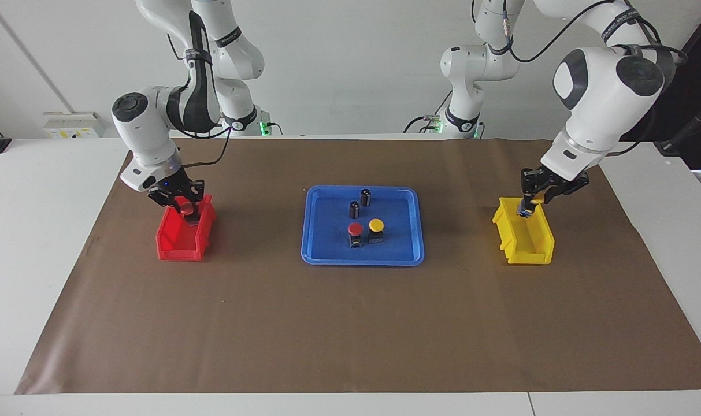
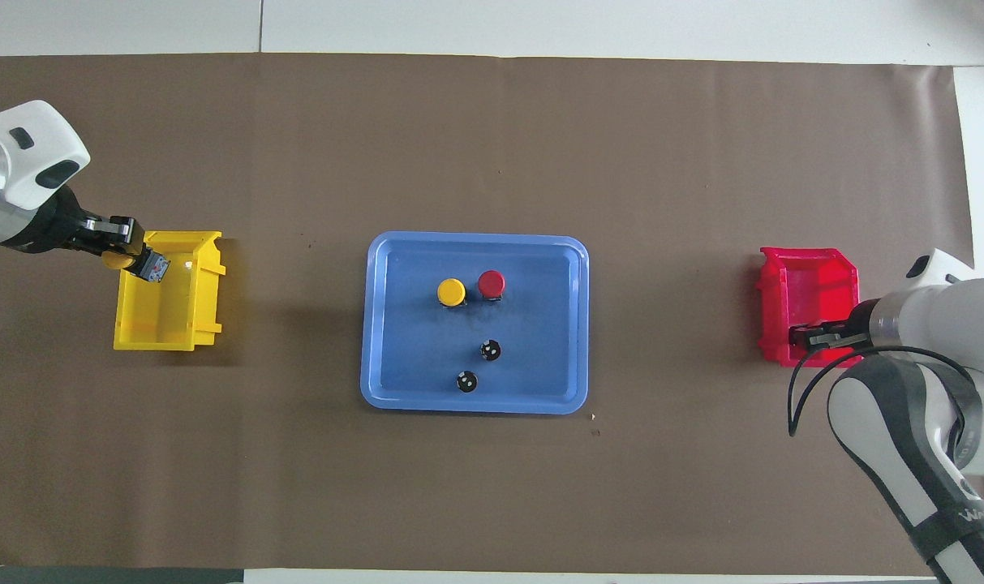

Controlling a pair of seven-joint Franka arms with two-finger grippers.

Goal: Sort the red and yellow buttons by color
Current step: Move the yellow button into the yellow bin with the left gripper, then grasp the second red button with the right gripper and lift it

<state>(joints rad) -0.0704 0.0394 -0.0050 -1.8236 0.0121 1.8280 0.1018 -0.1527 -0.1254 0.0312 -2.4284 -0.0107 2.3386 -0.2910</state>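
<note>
Facing view: left gripper (image 1: 527, 207) hangs over the robot-side end of the yellow bin (image 1: 525, 231), jaws clamped on a yellow button (image 1: 536, 199), cap tipped toward 2 o'clock, black base toward the bin floor. Bin's long axis runs 12 to 6; the button sits just above the 12 o'clock end, so the drop should be nearly straight down, nothing between button and bin. Right gripper (image 1: 184, 207) is over the robot-side end of the red bin (image 1: 182, 234), jaws opening to release a red button (image 1: 185, 209) low at the rim; whether it touches the bin floor cannot be told. Blue tray (image 1: 363, 227) mid-table holds one red button (image 1: 355, 230) touching or just beside one yellow button (image 1: 376, 225), with two dark cylinders (image 1: 360, 203) at 12 o'clock from them, nearer the robots. Overhead view: left gripper (image 2: 135, 261) at the yellow bin's (image 2: 171, 292) 10 o'clock corner, carried button (image 2: 119, 259) over the rim rather than the middle, so a slight shift inward looks wise before release. Right gripper (image 2: 808, 337) lies at the 5 o'clock corner of the red bin (image 2: 808, 302); its load is hidden here. Tray (image 2: 475, 323) buttons are well apart from both arms.
</note>
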